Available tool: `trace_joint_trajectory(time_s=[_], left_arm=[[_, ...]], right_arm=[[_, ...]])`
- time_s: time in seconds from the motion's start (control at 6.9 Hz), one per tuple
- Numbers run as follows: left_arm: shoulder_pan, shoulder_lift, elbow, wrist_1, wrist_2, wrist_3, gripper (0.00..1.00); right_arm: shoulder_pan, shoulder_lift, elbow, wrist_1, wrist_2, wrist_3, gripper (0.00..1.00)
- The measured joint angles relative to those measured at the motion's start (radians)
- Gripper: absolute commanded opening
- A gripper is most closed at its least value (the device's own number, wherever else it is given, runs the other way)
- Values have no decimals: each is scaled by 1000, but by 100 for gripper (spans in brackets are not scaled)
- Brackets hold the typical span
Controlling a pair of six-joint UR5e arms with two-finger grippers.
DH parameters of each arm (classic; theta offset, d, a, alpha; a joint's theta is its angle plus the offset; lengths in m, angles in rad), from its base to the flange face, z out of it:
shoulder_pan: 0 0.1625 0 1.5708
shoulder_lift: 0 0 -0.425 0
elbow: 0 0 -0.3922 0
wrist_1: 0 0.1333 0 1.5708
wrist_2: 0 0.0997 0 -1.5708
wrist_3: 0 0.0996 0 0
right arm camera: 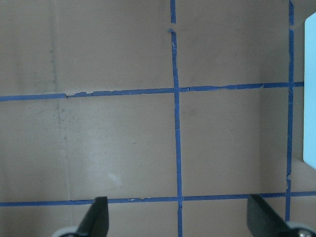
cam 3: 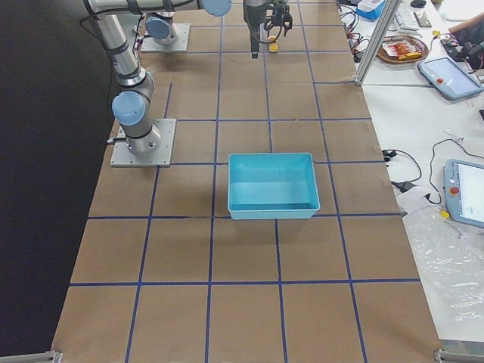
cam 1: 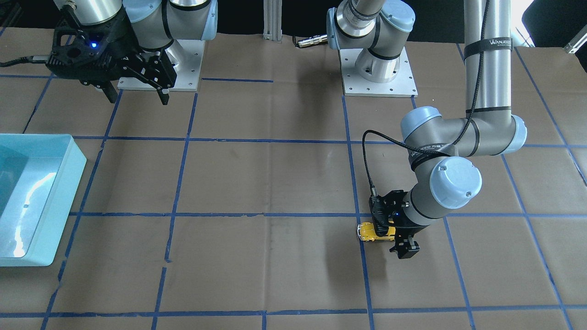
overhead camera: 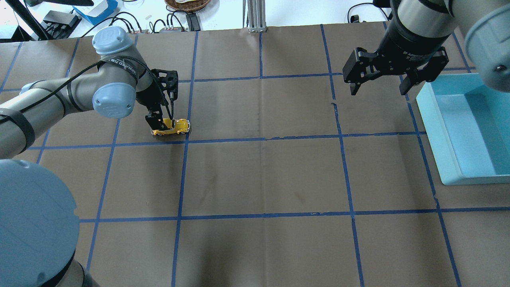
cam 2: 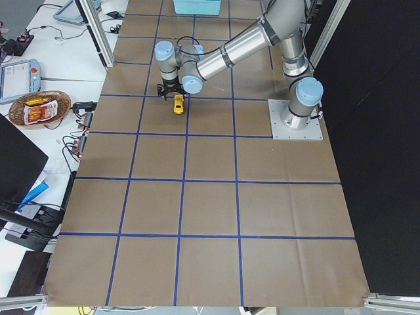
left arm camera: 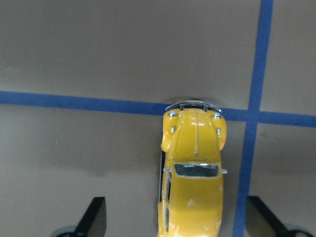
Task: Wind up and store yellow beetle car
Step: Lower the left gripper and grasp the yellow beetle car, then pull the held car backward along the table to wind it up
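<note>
The yellow beetle car [left arm camera: 193, 173] stands on its wheels on the brown table, its front bumper at a crossing of blue tape lines. It also shows in the overhead view [overhead camera: 172, 126] and the front-facing view [cam 1: 376, 232]. My left gripper [left arm camera: 177, 219] is low over it and open. One finger [left arm camera: 96, 217] stands on each side of the car's rear, with gaps to the car. It also shows in the overhead view [overhead camera: 163, 122]. My right gripper [overhead camera: 377, 89] is open and empty, held high above the table next to the bin, and its wrist view [right arm camera: 177, 217] shows table and the bin's edge.
A light blue bin [overhead camera: 434, 135] stands at the robot's right side of the table; its corner shows in the right wrist view [right arm camera: 311, 89]. Blue tape lines grid the brown paper. The arm bases [cam 1: 378, 68] stand at the back edge.
</note>
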Motion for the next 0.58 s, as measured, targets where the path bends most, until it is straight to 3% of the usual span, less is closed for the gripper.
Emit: trace_joint_trajectory(time_s=[0.58], left_arm=[[-16,-6,-3,-2,14,-2,95]], right_arm=[[0,0,0,1,-13,-1,99]])
